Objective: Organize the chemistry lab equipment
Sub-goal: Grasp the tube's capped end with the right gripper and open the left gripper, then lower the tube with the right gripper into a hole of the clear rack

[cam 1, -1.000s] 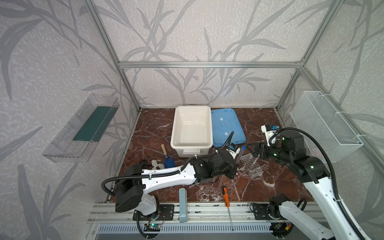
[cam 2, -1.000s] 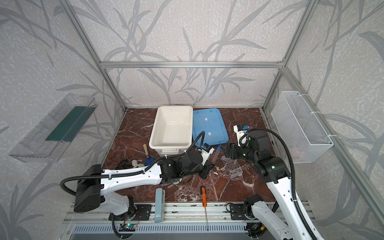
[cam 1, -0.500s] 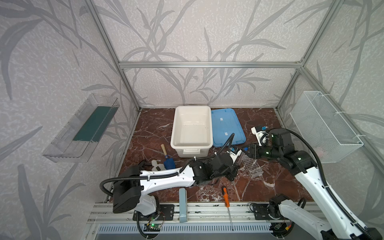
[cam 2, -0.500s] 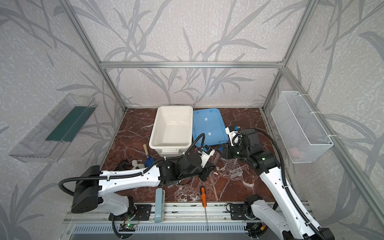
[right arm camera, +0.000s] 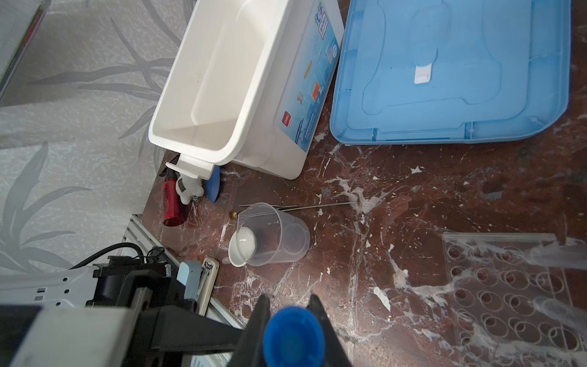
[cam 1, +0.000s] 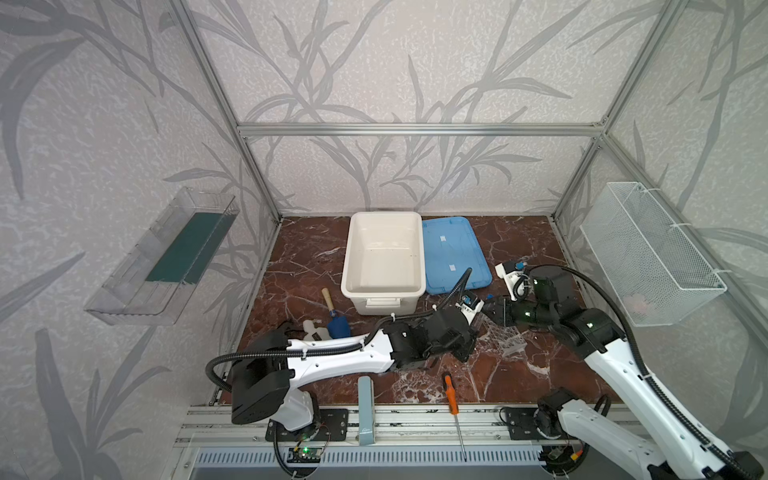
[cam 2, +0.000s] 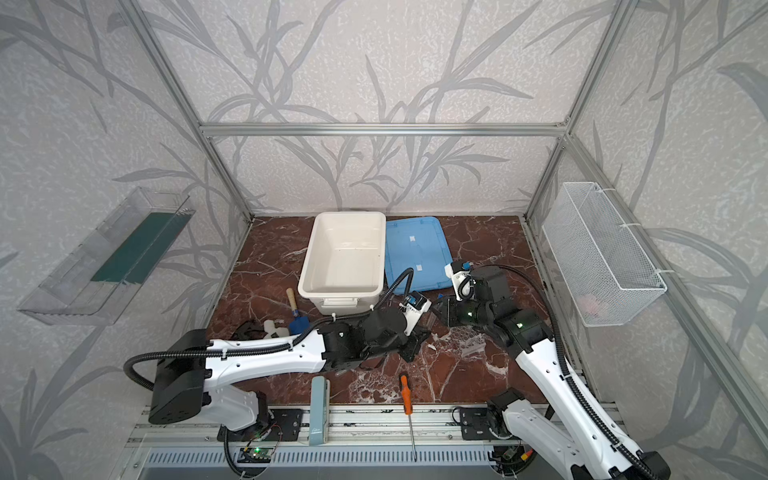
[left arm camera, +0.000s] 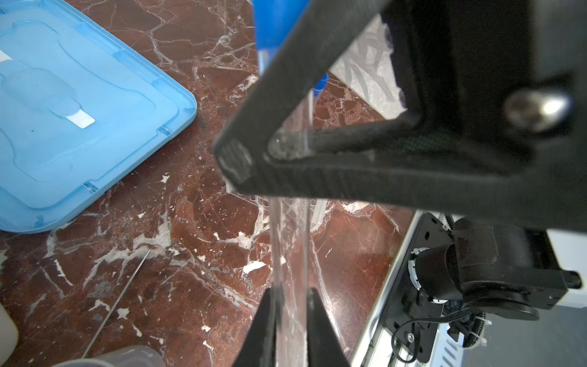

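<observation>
A clear test tube [left arm camera: 290, 241] with a blue cap [right arm camera: 293, 336] spans between both grippers above the marble floor. My left gripper [left arm camera: 290, 292] is shut on its clear end. My right gripper [right arm camera: 289, 298] is shut on its cap end, and the two meet near the middle in both top views [cam 1: 478, 328]. The clear honeycomb rack [right arm camera: 508, 286] lies flat just right of them [cam 1: 505, 336], with two more clear tubes standing in it. A clear beaker [right arm camera: 279, 235] stands upright by a small white dish [right arm camera: 243, 251], and a thin rod [right arm camera: 317, 206] lies beside it.
The white bin [cam 1: 351, 249] and blue lid [cam 1: 451, 253] sit at the back. A blue trowel [cam 1: 334, 320] lies left of the arms, an orange screwdriver [cam 1: 451, 395] at the front edge. A wire basket [cam 1: 648, 253] hangs on the right wall.
My right gripper has swung left towards the left gripper and closed on the tube's cap end. The left gripper has kept its hold and hardly moved.
</observation>
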Tool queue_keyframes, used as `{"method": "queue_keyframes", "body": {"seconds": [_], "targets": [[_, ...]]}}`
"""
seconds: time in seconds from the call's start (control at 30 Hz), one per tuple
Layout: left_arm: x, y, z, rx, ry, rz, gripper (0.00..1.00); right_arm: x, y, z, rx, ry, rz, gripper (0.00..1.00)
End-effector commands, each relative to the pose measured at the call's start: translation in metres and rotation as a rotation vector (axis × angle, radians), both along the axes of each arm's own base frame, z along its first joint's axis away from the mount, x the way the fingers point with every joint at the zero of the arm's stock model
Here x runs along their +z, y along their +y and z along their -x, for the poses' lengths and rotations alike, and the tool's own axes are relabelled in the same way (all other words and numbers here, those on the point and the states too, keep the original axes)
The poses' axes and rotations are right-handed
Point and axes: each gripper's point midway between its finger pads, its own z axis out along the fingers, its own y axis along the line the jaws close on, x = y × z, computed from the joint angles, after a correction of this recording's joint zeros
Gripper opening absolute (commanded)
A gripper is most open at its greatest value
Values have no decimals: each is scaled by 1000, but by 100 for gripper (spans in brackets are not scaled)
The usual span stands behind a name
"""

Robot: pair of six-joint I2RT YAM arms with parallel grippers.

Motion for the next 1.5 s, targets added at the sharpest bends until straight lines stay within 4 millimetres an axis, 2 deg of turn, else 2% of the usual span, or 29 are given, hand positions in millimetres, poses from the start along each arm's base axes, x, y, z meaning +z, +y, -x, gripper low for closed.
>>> {"method": "queue_keyframes", "body": {"seconds": [0.0, 0.1, 0.17, 0.23, 0.33, 0.43, 0.47, 0.67, 0.77, 0.87, 0.97, 1.2, 1.47], "targets": [[11, -9, -4, -1, -20, 16, 16, -1, 2, 2, 9, 6, -13, 19], [10, -11, -4, 1, -15, 17, 17, -2, 2, 3, 8, 7, -18, 16], [8, -12, -4, 2, -13, 14, 26, -1, 1, 3, 4, -1, -12, 14], [9, -12, -3, -3, -9, 19, 42, -1, -5, 3, -16, -20, 9, 14], [14, -14, 0, -15, 12, 34, 79, 2, -19, 1, -76, -77, 50, 14], [18, -15, 0, 4, 43, 37, 97, 7, -37, -1, -145, -175, 96, 14], [19, -16, 1, 2, 58, 39, 99, 9, -45, -2, -177, -218, 117, 14], [21, -24, 10, -27, 127, 44, 99, 13, -88, -6, -343, -430, 240, 14], [17, -30, 13, -45, 152, 52, 99, 15, -102, -6, -394, -511, 295, 14], [9, -37, 15, -53, 192, 60, 99, 16, -117, -8, -473, -569, 318, 14], [-3, -47, 18, -62, 244, 44, 99, 10, -130, -13, -551, -585, 346, 14], [-15, -61, 21, -77, 302, 60, 99, -2, -143, -17, -630, -636, 373, 15], [-24, -67, 21, -81, 318, 48, 99, -30, -157, -12, -702, -632, 400, 16]]}}
